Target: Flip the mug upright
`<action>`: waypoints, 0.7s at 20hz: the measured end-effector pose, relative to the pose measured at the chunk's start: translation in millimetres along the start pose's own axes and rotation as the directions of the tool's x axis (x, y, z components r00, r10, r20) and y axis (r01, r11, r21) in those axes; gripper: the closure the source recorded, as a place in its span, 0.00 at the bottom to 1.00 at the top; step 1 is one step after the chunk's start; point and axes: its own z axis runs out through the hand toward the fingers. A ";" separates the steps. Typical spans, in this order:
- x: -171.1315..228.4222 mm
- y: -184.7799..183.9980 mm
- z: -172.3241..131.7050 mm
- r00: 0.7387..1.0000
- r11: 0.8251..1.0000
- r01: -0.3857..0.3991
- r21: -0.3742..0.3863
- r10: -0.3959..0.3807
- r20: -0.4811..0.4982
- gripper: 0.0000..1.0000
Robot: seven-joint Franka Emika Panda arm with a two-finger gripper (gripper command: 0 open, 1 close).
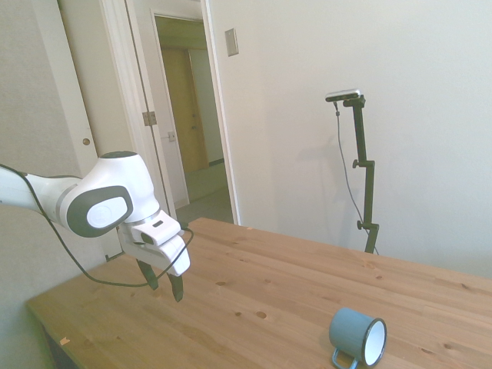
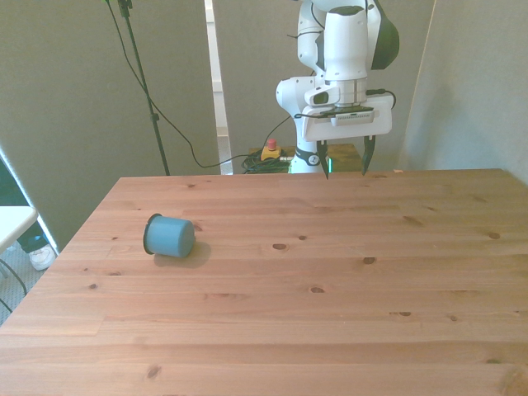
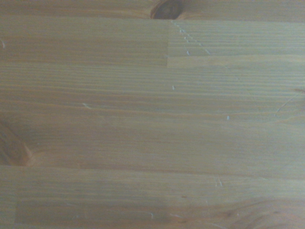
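White rounded arm [image 1: 84, 201], grey joint caps, black cable, white end effector [image 2: 346, 157], dark fingers [image 1: 177, 287].

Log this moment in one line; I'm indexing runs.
mug: on its side, untouched | end effector: open, empty, far from mug | table: wood

No text, label, brand, number or sign could be read in any of the three views.
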 end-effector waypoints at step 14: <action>168.6 79.8 -65.6 0.986 0.979 -0.155 0.135 0.161 -0.034 0.00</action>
